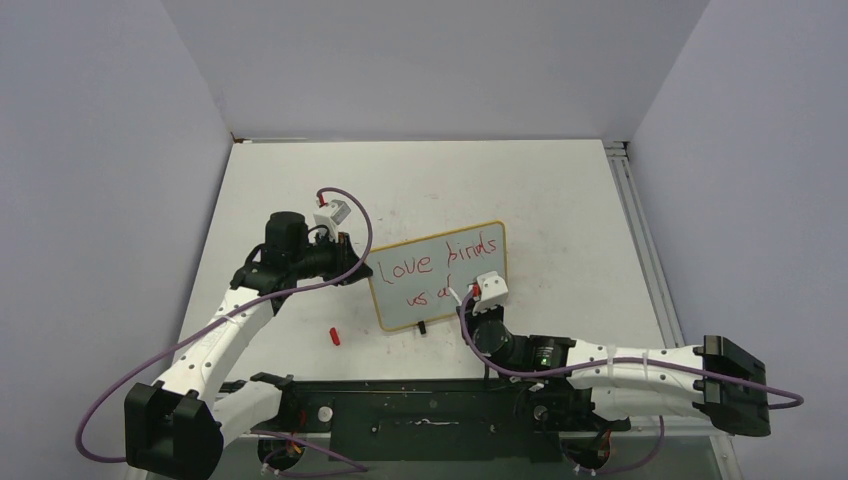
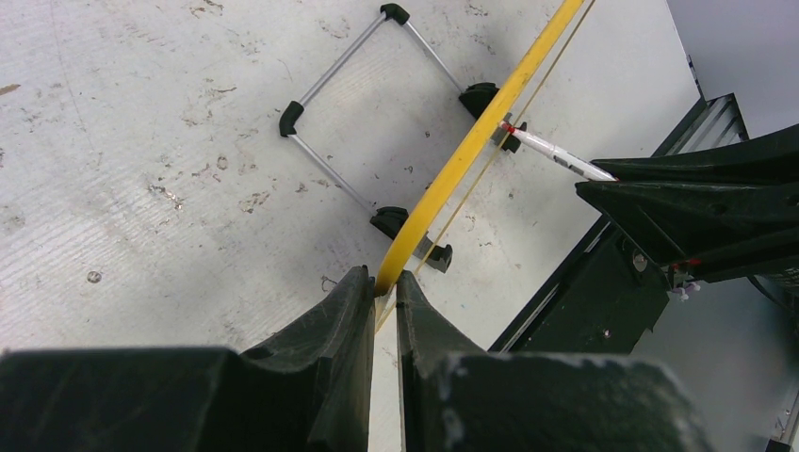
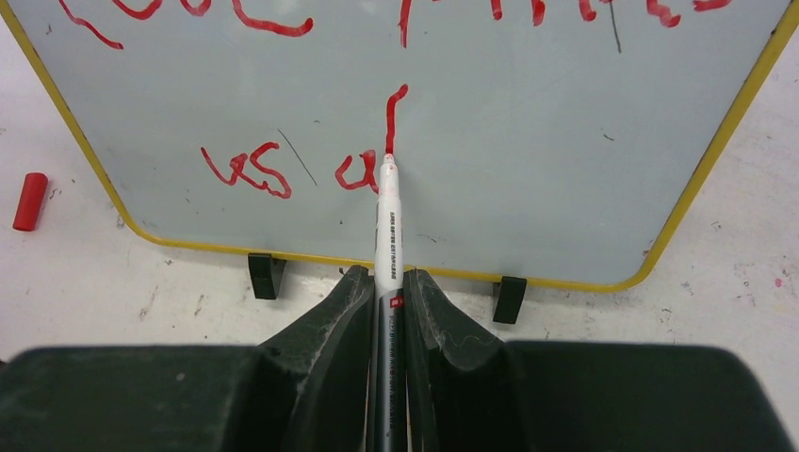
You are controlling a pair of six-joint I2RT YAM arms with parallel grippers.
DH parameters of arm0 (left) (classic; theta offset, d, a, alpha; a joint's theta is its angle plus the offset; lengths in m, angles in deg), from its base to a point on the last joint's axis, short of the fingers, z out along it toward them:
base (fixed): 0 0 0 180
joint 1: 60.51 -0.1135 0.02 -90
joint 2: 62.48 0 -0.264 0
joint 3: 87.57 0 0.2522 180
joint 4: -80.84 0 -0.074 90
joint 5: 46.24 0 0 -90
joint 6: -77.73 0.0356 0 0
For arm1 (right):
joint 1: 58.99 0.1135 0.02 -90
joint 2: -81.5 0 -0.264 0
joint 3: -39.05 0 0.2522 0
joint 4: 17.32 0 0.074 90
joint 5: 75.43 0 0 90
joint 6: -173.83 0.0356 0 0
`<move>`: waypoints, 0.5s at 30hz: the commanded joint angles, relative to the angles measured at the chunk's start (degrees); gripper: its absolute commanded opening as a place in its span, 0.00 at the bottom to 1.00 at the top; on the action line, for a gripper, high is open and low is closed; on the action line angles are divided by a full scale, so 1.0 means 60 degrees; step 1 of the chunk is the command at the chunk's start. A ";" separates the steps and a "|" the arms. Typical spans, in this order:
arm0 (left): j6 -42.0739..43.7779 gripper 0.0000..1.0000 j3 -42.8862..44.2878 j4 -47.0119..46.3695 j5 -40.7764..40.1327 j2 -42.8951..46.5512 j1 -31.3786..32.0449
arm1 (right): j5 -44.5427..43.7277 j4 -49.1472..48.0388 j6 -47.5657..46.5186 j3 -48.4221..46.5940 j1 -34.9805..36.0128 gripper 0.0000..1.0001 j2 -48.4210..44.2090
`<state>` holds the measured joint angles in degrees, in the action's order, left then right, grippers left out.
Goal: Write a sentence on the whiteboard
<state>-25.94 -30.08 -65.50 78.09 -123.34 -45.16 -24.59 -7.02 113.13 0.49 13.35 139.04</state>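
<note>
**Whiteboard [image 1: 445, 280] mid-worktop [image 1: 560, 200], gripped on its left, written on from its right**

Your left pincer [image 2: 384, 281] is clamped on the board's left frame edge. A red cap [image 1: 335, 336] lies at the board's 7 o'clock. In the top view the board's long axis runs from 8 to 2 o'clock. The sentence [image 1: 405, 267] reads "love birds" over "vs a" plus one upright stroke, both lines slanting upward. Your right pincer [image 3: 388, 282] is clamped on a marker [image 3: 387, 226] pointing to 12 o'clock in its wrist view, tip on that stroke. The barrel print is too small to read.
</note>
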 commanded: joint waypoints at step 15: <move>0.0023 0.10 0.0213 -0.0138 -0.0095 0.0049 0.0019 | -0.0471 0.0837 0.1003 0.0141 0.0687 0.05 -0.0317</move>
<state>-25.94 -30.08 -65.50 78.13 -123.34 -45.16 -24.87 -3.46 117.85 1.94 16.21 138.99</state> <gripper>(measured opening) 0.104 0.151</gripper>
